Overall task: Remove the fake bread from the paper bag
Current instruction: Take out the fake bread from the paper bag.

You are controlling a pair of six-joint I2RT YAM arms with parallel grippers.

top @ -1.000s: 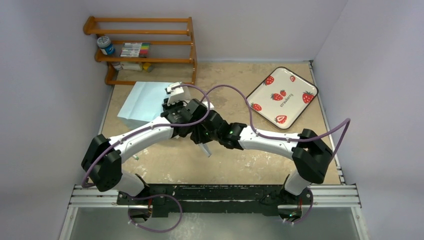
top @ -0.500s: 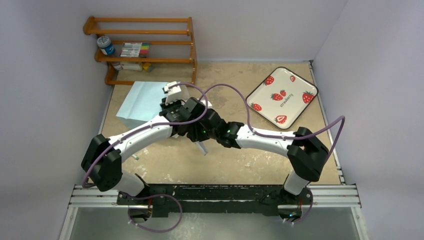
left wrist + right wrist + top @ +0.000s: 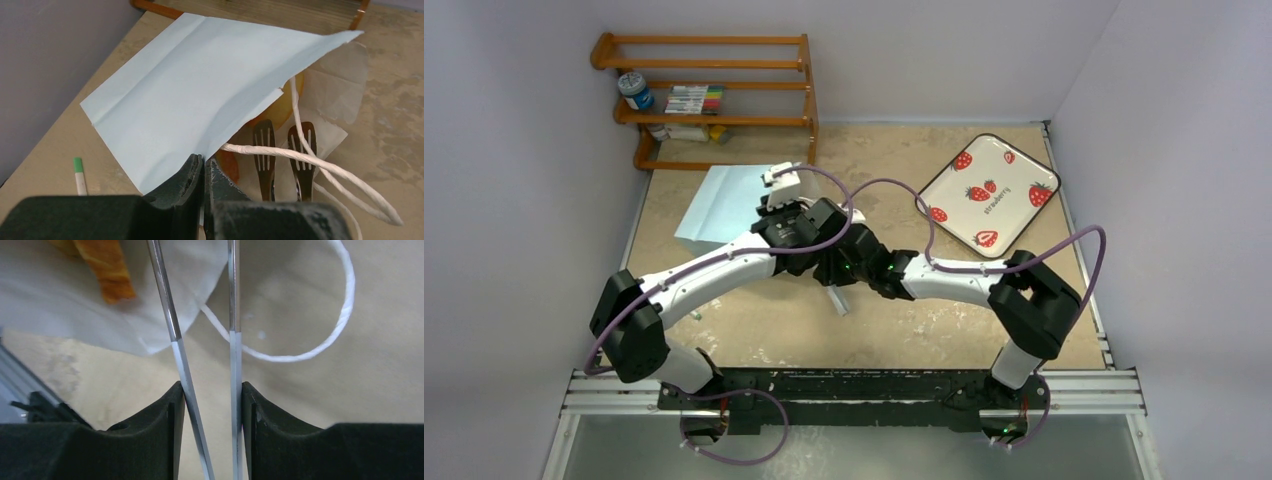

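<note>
The pale blue paper bag (image 3: 724, 200) lies on its side behind the two wrists. In the left wrist view my left gripper (image 3: 204, 162) is shut on the near edge of the bag (image 3: 190, 90) and holds its mouth up. Orange fake bread (image 3: 286, 107) shows inside the mouth. My right gripper (image 3: 212, 390) is shut on metal tongs (image 3: 170, 315). Their slotted tips (image 3: 263, 145) sit just inside the bag's mouth, slightly apart and holding nothing. An orange bread piece (image 3: 107, 265) lies on the whitish lining, up and left of the tongs. A white cord handle (image 3: 340, 315) loops on the table.
A white strawberry tray (image 3: 989, 193) lies at the back right. A wooden rack (image 3: 714, 95) with markers and a jar stands at the back left. A green-tipped marker (image 3: 78, 175) lies on the table left of the bag.
The left gripper has shifted the bag's edge a little right and back, so the bag looks flatter from above. The right arm has moved down, bringing the tongs closer to the bag's mouth.
</note>
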